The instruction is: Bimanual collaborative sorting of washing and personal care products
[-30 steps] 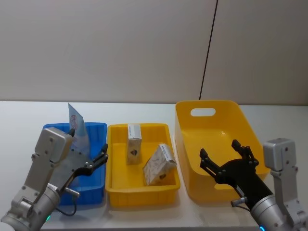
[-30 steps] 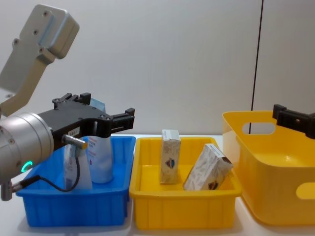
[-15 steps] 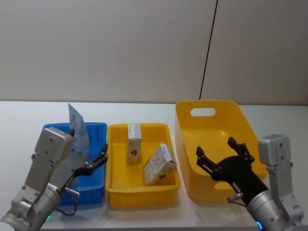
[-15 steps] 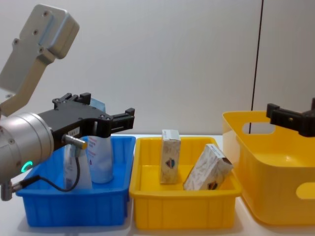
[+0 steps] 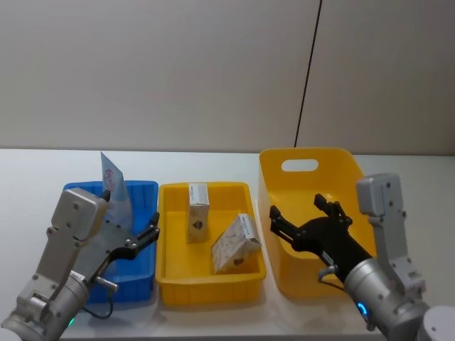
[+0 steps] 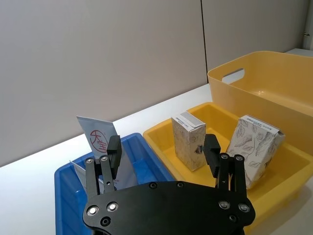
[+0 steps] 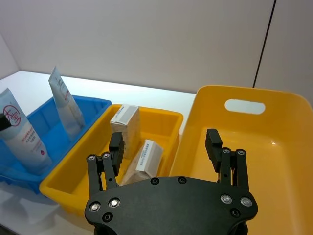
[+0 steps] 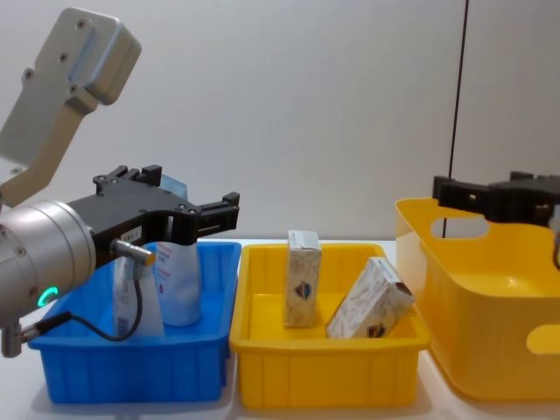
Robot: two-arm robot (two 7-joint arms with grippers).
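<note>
**Two boxes in yellow, two tubes in blue**

The upright box [image 5: 197, 212] stands toward the back left of the small yellow bin [image 5: 220, 186]. It is beige-white with a fine pattern and has a dark emblem low on its front face. The tilted box [image 5: 235, 245] carries the same print and sits near it, to the right and closer to the front. Its top is tipped toward the bin's right wall, and a gap shows between the two. In the blue bin [image 5: 142, 185] the far tube [image 7: 64, 104] stands crimped end up by the back wall, pale blue-white. The near tube [image 7: 21, 133] also stands crimped end up, slightly tilted, with its round red logo facing out
</note>
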